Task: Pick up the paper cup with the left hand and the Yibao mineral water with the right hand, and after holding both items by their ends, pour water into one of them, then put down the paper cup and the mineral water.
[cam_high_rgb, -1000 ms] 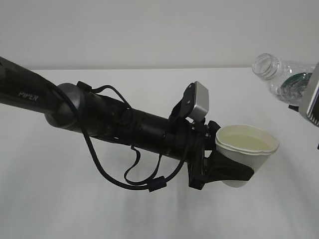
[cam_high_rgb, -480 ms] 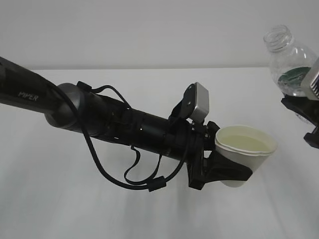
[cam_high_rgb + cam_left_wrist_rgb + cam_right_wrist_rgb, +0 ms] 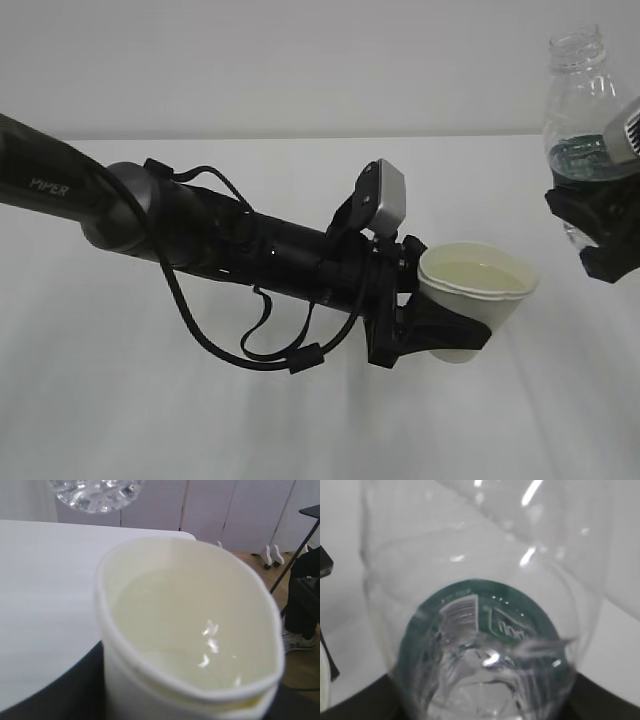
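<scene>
There is one paper cup with water, squeezed tight by the left hand. One Yibao mineral water stands upright, gripped by the right hand.

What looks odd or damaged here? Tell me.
The cup looks squashed: in the left wrist view its rim is pinched into an oval with a crease below the lip, held in the left gripper. It holds water; no spill shows. The bottle stands upright, capless.

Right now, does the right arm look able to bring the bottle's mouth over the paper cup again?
Probably yes. The right pincer holds the Yibao mineral water upright, just right of the paper cup in the left pincer. Nothing stands between them, and the cup's mouth is open upward.
</scene>
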Motion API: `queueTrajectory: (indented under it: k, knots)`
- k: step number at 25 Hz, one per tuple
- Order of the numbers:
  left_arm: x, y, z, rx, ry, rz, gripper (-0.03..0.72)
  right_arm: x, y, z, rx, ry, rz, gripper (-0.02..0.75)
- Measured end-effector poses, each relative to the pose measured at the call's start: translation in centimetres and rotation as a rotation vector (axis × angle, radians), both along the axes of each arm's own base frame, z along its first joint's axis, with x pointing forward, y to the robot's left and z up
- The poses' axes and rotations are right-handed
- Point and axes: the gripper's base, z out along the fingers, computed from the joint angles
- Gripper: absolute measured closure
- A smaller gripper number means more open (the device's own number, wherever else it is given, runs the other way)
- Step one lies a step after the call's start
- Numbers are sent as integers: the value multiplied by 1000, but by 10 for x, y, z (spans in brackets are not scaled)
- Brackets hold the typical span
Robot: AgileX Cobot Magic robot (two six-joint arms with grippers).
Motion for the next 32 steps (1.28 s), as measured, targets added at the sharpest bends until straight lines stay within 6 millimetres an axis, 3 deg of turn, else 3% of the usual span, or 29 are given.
queueTrajectory:
  k: [6, 15, 28, 32]
  knots:
    - [3, 3, 0, 0, 0, 10, 265, 12, 7, -16, 117, 42, 6, 339]
    - [11, 11, 0, 0, 0, 35, 267, 33, 6, -25, 294, -30, -66, 339]
    - [36, 39, -1, 8, -5, 112, 268, 55, 12, -55, 452, -87, -55, 339]
    - [47, 52, -1, 9, -6, 149, 269, 49, 13, -66, 505, -154, -37, 339]
